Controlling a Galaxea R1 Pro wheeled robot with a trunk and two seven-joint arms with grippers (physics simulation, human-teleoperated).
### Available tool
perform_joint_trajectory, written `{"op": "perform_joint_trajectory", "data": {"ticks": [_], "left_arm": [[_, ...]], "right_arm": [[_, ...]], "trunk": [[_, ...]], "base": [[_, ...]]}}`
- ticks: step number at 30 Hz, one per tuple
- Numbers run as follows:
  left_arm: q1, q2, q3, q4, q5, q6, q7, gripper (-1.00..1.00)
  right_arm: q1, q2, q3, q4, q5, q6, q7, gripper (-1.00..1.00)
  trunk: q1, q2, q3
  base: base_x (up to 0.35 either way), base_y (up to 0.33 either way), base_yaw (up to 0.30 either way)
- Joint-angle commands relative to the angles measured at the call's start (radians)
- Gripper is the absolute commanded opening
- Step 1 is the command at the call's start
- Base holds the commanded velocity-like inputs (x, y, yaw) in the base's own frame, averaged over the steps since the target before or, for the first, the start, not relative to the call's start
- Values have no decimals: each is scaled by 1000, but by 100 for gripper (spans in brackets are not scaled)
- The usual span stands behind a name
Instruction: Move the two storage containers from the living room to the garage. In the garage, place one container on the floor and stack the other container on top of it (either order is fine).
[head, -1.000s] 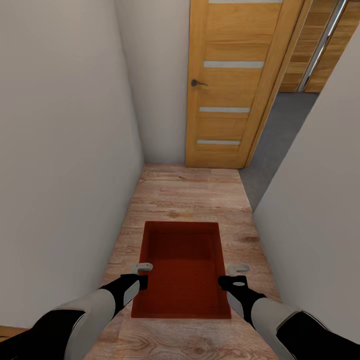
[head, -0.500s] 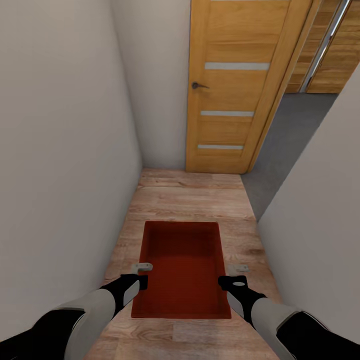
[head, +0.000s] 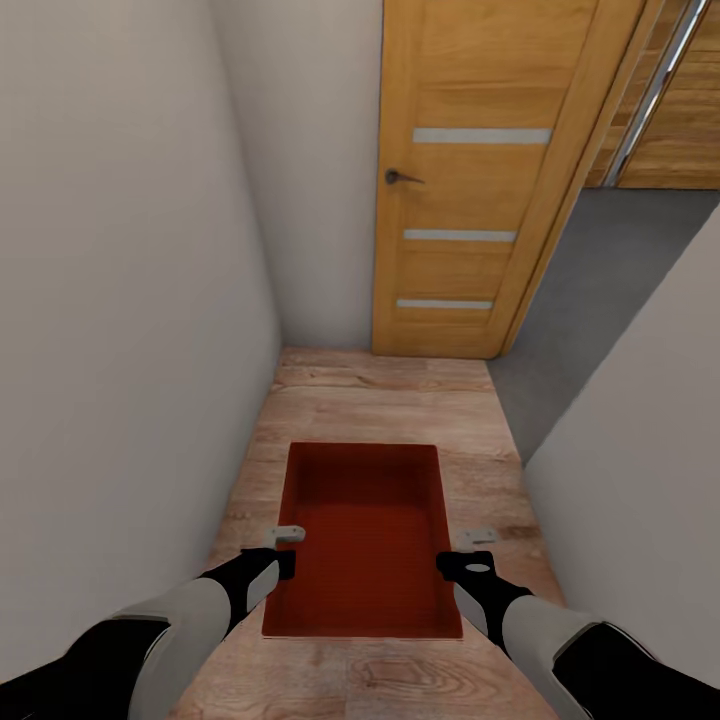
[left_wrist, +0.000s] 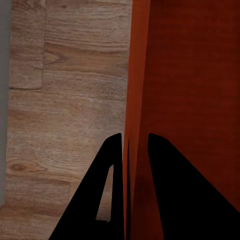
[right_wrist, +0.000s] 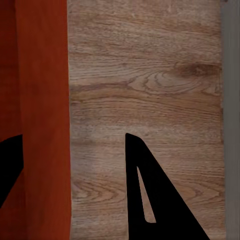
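Left pincer (left_wrist: 131, 150) pinches my storage container's (head: 365, 540) left wall; right pincer (right_wrist: 75, 150) spread wide around its right wall. I carry it above hallway planks; garage stacking remains.

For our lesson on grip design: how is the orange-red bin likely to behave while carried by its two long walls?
The bin is lidless with thin walls, so it probably flexes if squeezed. It looks empty, so likely light. The left gripper pinches only a wall edge; the right gripper straddles the opposite wall, so smooth plastic might slip or tilt.
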Motion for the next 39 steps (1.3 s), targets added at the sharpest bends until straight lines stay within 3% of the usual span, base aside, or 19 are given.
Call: {"op": "perform_joint_trajectory", "data": {"ticks": [1,39], "left_arm": [[0,0,-10,-2,0,6,6,-100],[0,1,-10,-2,0,6,6,-100]], "right_arm": [[-1,0,7,1,-12,-5,-4,-100],[-1,0,7,1,-12,-5,-4,-100]], "trunk": [[1,-1,-1],[1,-1,-1]], "base": [[322,0,0],[322,0,0]]}}
